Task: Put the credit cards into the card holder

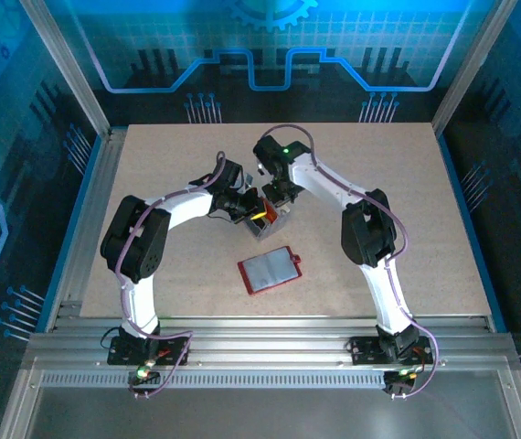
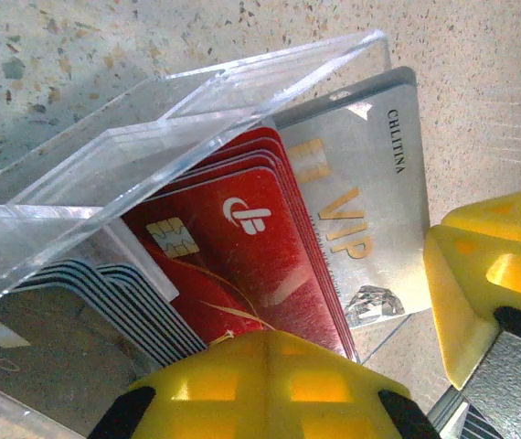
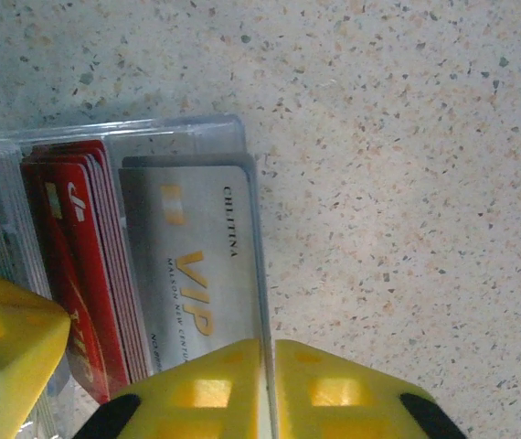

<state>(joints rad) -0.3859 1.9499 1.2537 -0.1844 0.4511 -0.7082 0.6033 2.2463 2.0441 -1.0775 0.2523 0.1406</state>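
The credit cards stand on edge in a clear plastic box (image 2: 151, 137): a stack of red cards (image 2: 233, 247), a silver VIP card (image 2: 370, 183) and striped dark ones (image 2: 105, 302). My left gripper (image 2: 274, 343) is shut on something thin, right in front of the red cards. My right gripper (image 3: 268, 352) is slightly open at the silver card's (image 3: 196, 247) thin right edge, tight against the box's clear wall. From above, both grippers meet at the box (image 1: 265, 219). The card holder (image 1: 271, 271) lies open and flat, its grey sleeves facing up.
The speckled table (image 1: 407, 183) stretches to the right and behind the box. The card holder lies a short way in front of the box, between the two arms. Metal rails (image 1: 260, 352) run along the near edge.
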